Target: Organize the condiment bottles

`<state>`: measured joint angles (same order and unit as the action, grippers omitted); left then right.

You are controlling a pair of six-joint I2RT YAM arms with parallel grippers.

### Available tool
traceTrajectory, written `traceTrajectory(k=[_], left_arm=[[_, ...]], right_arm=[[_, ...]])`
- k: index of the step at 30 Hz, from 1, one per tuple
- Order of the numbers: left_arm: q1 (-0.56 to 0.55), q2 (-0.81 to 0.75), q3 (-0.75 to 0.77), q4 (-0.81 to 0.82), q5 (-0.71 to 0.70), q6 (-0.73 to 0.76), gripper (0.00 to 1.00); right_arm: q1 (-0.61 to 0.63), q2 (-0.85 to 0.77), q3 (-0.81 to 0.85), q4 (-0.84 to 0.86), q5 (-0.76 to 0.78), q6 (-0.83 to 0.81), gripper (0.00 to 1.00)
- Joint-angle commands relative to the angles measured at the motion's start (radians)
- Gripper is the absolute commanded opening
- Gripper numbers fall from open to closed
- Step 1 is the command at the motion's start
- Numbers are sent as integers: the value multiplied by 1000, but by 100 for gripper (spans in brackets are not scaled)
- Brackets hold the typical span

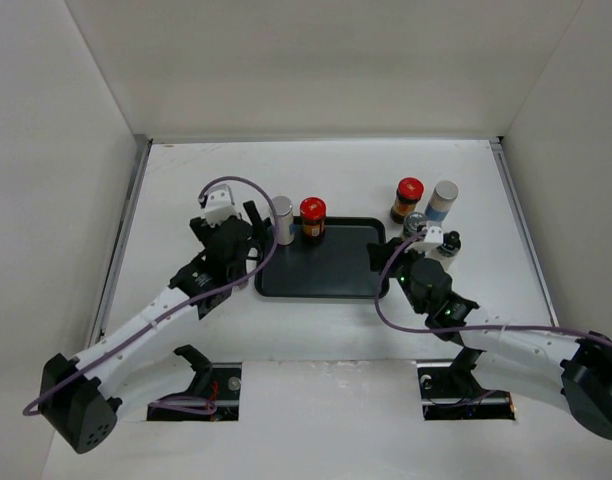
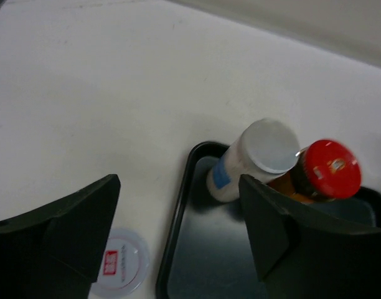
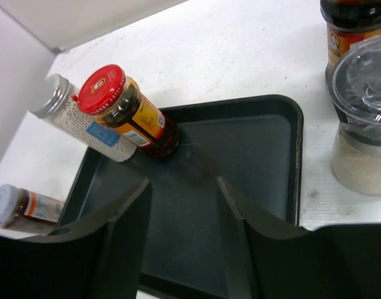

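A pale bottle (image 1: 283,219) and a red-capped bottle (image 1: 313,218) were found set on the tray (image 1: 326,285), the rest left outside, with the left gripper (image 2: 178,187) and the right gripper (image 3: 183,184) held apart, empty.

Bright, even overhead light on white surface (image 1: 326,330); shadows soft and short. Left wrist view soft overall, red-capped jar (image 2: 324,171) smeared, left claw (image 2: 178,184) dark, out of focus. Right wrist view sharper; dull sheen on tray (image 3: 259,143), glare on clear-lidded jar (image 3: 365,81).

Plain white flat table (image 1: 326,170), boxed in by smooth white wall panels (image 1: 316,60) on three sides. Lighting's soft and even.
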<state>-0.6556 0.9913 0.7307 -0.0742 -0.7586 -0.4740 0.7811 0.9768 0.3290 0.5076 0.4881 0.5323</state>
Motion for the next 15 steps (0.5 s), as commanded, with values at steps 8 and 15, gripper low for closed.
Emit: traceTrajectory(k=[8,15], left_arm=[[7,-37,-54,-427,-21,-222,93],[32,38,-71,-423,17,-256,91]], right_arm=[[20,23,45,60,-9,-6,76],[23,16,47,51,-14,-6,81]])
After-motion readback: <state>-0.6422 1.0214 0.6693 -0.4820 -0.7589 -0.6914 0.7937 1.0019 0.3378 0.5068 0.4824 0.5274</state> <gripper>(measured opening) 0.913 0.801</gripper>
